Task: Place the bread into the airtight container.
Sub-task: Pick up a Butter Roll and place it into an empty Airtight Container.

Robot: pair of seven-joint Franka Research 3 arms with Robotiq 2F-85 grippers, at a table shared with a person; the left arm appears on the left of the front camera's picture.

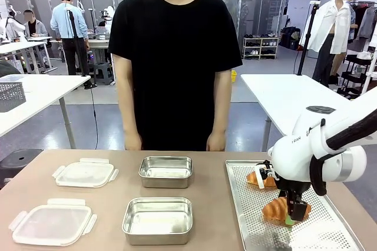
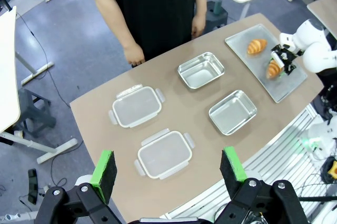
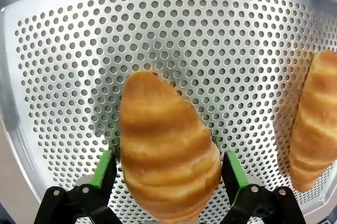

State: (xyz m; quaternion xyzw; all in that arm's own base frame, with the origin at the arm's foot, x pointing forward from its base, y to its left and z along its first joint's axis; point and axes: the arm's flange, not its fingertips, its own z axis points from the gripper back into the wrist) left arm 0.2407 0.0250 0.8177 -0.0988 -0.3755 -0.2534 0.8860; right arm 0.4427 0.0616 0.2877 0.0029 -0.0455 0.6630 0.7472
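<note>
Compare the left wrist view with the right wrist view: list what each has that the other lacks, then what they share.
Left wrist view adds: the open left pincer over the table, two steel containers, two clear lids and the person. Right wrist view adds: the tray holes close up, and green pads flanking one croissant lying flat. Shared: the tray, that croissant, the second croissant, and the open right pincer straddling the first.
</note>
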